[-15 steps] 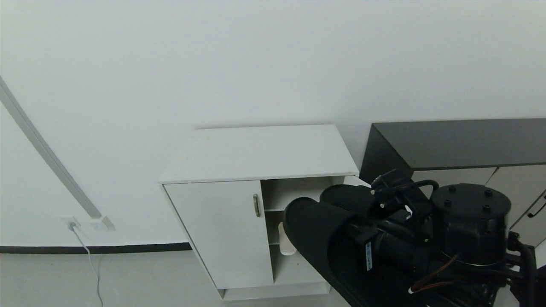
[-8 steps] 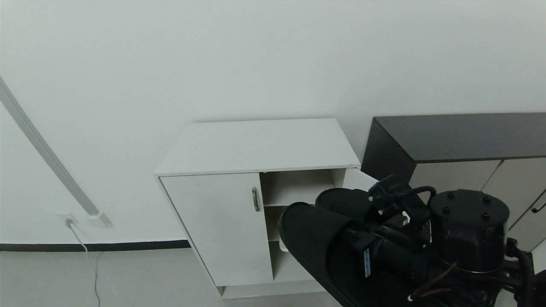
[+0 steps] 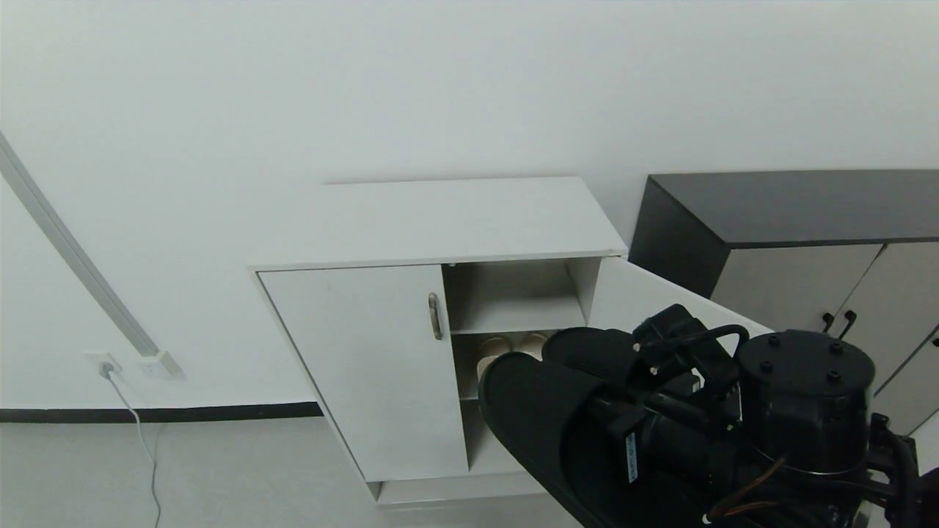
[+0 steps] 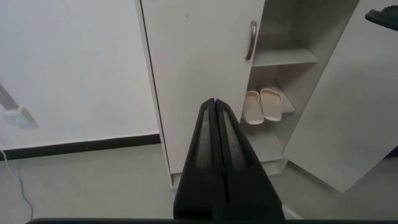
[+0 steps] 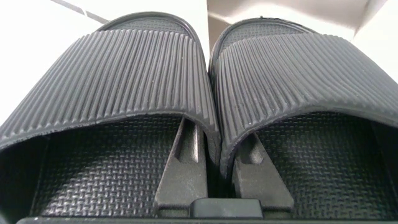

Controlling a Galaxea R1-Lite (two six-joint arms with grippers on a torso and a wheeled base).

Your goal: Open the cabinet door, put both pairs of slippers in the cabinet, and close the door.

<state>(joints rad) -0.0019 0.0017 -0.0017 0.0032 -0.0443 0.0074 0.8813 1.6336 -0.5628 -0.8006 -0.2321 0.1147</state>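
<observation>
The white cabinet (image 3: 440, 220) stands against the wall, its left door (image 3: 367, 367) closed and its right door (image 3: 660, 301) swung open. A beige pair of slippers (image 3: 506, 345) lies on the middle shelf, also seen as beige slippers (image 4: 264, 104) in the left wrist view. My right gripper (image 5: 214, 180) is shut on a black pair of slippers (image 5: 205, 74), one finger inside each, pinching their touching sides. In the head view the black slippers (image 3: 543, 389) hang in front of the open compartment. My left gripper (image 4: 214, 106) is shut and holds nothing, pointing at the closed door from a distance.
A dark cabinet (image 3: 792, 213) stands right beside the open door. A wall socket with a cable (image 3: 103, 364) is low on the wall at the left. Bare floor (image 3: 183, 469) lies before the cabinet.
The whole head view has shifted, so the camera moved: the cabinet sits higher and larger, and the beige slippers and open door show more. The black slippers stay held.
</observation>
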